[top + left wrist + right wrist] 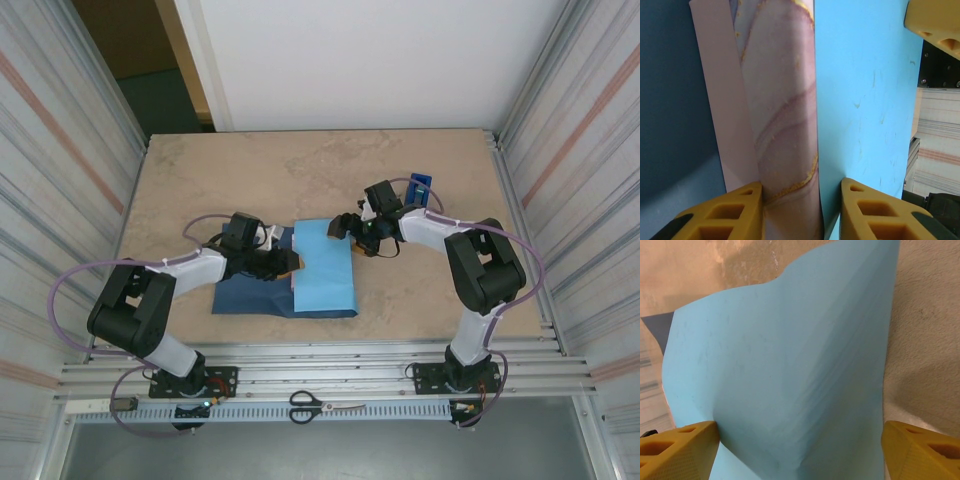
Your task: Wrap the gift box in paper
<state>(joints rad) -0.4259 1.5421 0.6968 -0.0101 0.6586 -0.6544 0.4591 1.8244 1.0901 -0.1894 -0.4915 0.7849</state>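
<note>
The paper (pixel 325 265) lies mid-table with its sky-blue face folded up over the middle and its navy face (pixel 245 295) flat to the left. The pink-and-white marbled gift box (pixel 782 115) shows under the sky-blue flap (pixel 865 90). My left gripper (pixel 283 262) comes in from the left; one finger presses the box's side and the other presses the flap, so the left gripper (pixel 802 187) is shut on the box with paper over it. My right gripper (pixel 347 228) is at the flap's far edge. Its fingers stand wide, one at each side of the bulging paper (pixel 790 365), so the right gripper (pixel 800 430) is open.
A dark-blue tape dispenser (pixel 420 187) stands behind the right arm. Scissors (pixel 325 405) lie on the metal rail at the near edge. Striped cloth curtains (pixel 60 150) close in both sides. Bare tabletop (pixel 300 165) stretches behind the paper.
</note>
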